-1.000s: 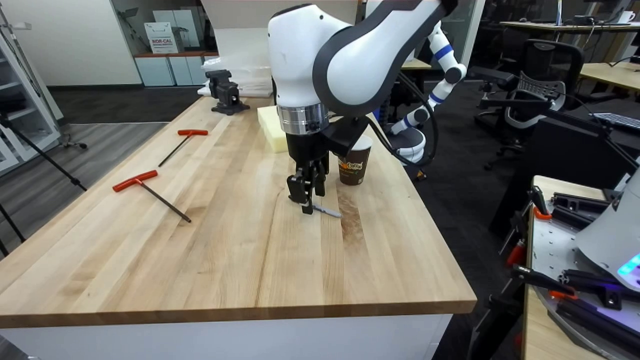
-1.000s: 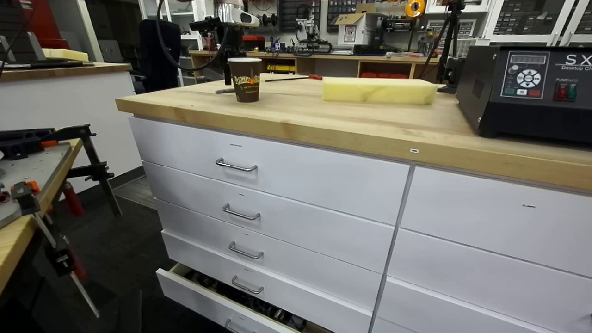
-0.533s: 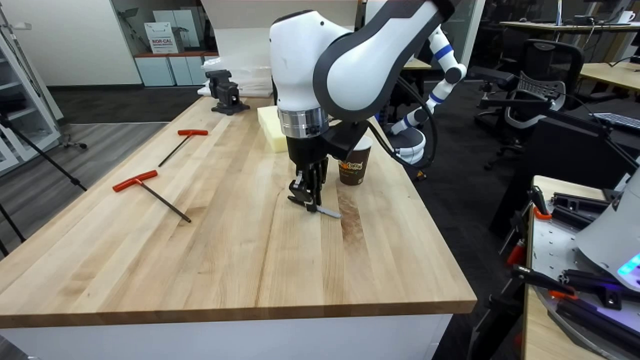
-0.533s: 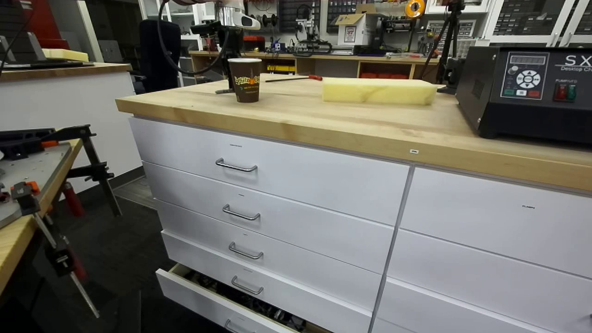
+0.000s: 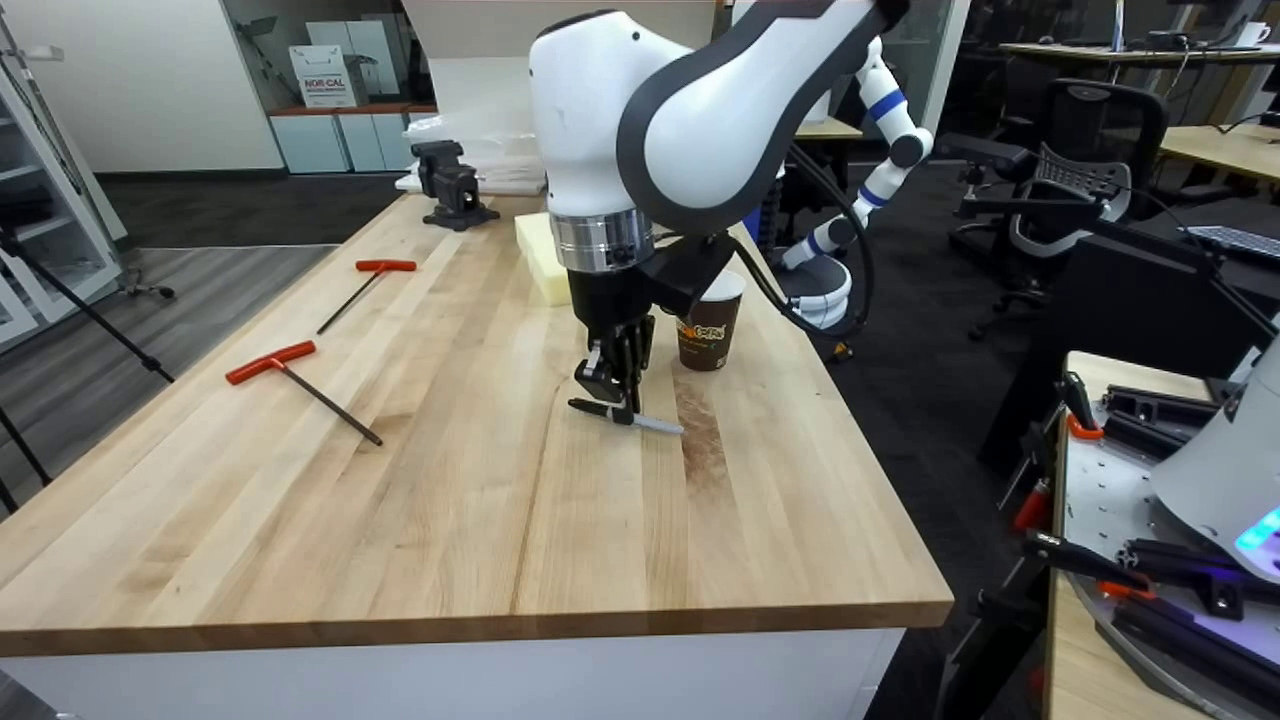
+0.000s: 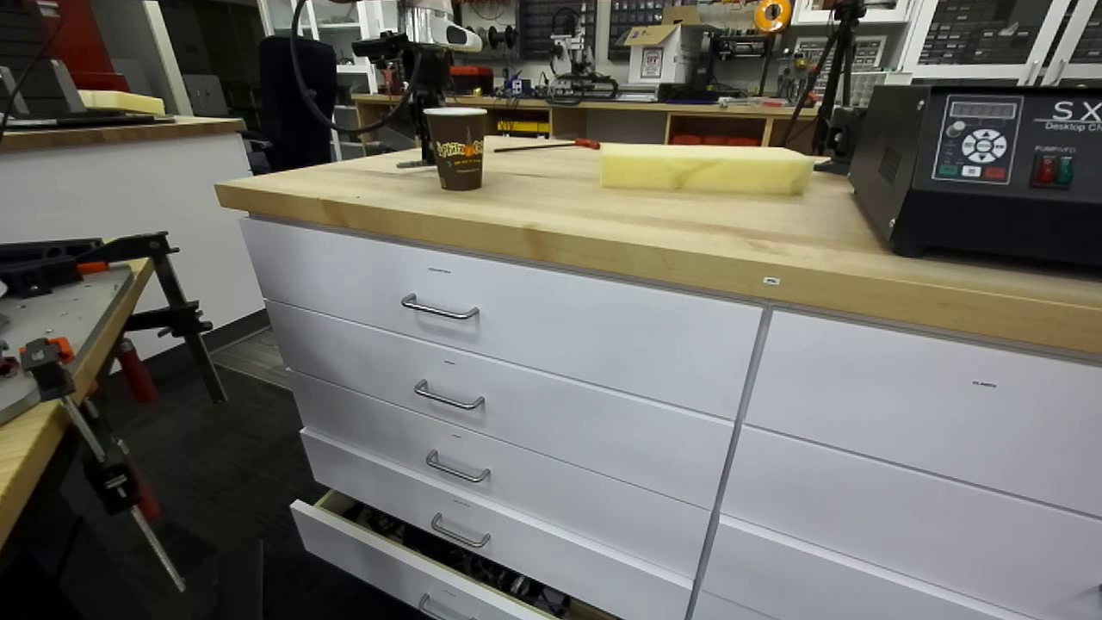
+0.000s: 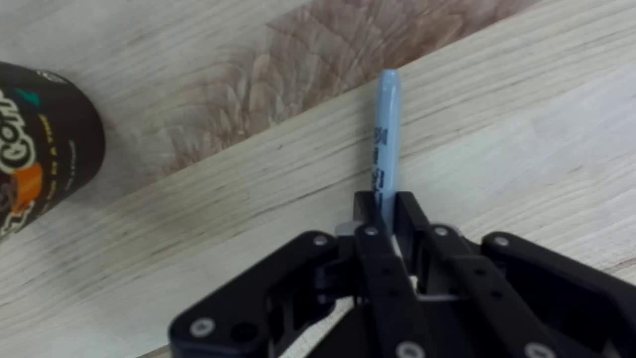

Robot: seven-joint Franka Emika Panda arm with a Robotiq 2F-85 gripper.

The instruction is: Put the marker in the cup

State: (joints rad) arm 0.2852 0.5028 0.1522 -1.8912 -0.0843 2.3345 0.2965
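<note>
Pale wall [image 5: 140, 80]; dark carpet [image 5: 260, 212] beside grey plank floor [image 5: 225, 300]; black office chair [image 5: 1105, 130]; white drawers [image 6: 551, 327].

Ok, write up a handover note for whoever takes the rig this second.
End effector: closed on the marker, gripping it partway along, with the pale barrel sticking out.
Marker: roughly level, at or just above the tabletop; whether it touches can't be told.
Cup: upright on the tabletop, apart from the marker.
Done: marker grasped.
Left: raise it over the cup's rim, probably tilt it toward vertical, then release it inside.
</note>
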